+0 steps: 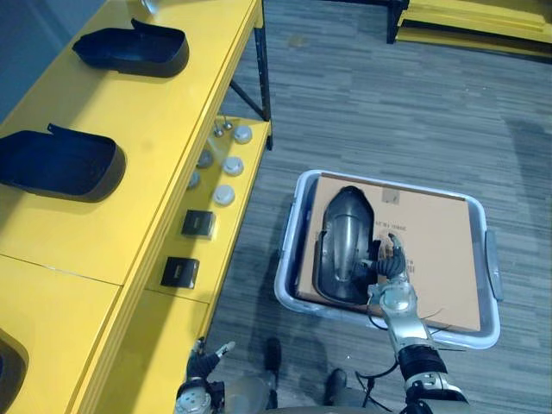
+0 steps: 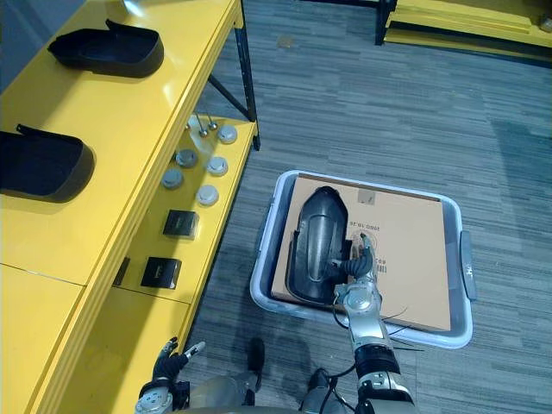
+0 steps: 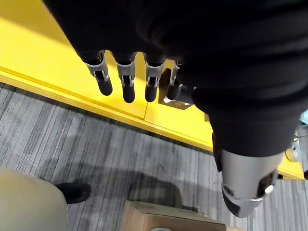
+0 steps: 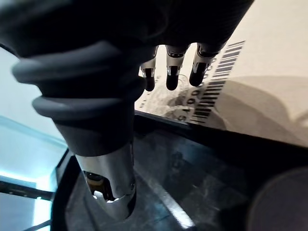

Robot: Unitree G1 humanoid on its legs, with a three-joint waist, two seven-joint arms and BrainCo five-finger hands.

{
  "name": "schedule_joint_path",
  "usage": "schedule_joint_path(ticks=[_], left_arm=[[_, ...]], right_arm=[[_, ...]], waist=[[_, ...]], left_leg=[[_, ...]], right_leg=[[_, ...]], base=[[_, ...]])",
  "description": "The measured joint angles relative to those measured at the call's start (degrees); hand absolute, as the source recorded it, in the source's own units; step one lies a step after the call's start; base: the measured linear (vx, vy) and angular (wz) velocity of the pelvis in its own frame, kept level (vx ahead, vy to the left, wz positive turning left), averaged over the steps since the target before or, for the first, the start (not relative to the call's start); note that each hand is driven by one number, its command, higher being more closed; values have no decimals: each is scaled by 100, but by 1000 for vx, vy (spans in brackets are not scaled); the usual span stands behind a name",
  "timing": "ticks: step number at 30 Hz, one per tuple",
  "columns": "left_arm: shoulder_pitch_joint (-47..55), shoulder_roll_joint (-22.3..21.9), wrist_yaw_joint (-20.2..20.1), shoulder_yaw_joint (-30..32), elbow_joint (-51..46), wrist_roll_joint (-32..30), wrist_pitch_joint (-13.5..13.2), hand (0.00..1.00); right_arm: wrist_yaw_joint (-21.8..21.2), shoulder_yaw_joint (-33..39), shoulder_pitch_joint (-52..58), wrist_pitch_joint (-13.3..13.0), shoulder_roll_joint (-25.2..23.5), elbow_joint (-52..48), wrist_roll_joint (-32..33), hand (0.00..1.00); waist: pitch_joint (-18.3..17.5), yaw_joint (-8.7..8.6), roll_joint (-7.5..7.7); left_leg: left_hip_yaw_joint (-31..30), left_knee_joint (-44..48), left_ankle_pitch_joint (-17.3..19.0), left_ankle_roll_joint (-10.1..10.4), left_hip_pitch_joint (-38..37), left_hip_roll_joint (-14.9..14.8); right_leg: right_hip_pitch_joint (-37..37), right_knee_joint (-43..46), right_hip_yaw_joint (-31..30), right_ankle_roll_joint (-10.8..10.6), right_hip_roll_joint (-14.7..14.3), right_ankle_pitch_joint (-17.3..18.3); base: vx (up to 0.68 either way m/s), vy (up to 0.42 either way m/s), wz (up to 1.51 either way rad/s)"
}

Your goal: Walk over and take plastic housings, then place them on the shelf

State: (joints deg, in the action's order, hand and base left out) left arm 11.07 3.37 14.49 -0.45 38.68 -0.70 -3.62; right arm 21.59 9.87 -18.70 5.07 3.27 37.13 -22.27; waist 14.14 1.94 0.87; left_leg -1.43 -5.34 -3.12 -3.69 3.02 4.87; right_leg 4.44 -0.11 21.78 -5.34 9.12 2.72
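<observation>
Yellow shelf (image 1: 155, 103), black housing (image 1: 343, 235), brown cardboard (image 1: 435, 250), grey streaked carpet (image 1: 388, 103)

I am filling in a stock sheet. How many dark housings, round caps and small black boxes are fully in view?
Dark housings: 3
Round caps: 5
Small black boxes: 2
Total: 10
Two housings lie on the shelf top, one in the bin. A dark shape cut off at the edge is left out.

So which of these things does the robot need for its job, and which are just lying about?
Job: plastic housing in the grey bin, right hand over it, yellow shelf, housings already on it.
Lying about: round caps, black boxes, cardboard sheet; left hand idle.
</observation>
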Motion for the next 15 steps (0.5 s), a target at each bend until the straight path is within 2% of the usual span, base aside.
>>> schedule_joint_path(ticks=[5, 15], left_arm=[[-101, 36, 64, -9, 7, 2, 2, 0], [-108, 30, 67, -66, 6, 4, 8, 0]], right_arm=[[54, 131, -405, 61, 208, 328, -78, 100], [-280, 23, -570, 57, 53, 566, 131, 100]], waist=[[60, 48, 17], [97, 54, -10]], left_leg=[[4, 70, -1, 2, 104, 12], [10, 22, -48, 72, 51, -4]], right_leg=[[-92, 43, -2, 2, 22, -22], [-69, 62, -18, 1, 15, -18]], base=[[-20, -5, 0], [-9, -17, 0]])
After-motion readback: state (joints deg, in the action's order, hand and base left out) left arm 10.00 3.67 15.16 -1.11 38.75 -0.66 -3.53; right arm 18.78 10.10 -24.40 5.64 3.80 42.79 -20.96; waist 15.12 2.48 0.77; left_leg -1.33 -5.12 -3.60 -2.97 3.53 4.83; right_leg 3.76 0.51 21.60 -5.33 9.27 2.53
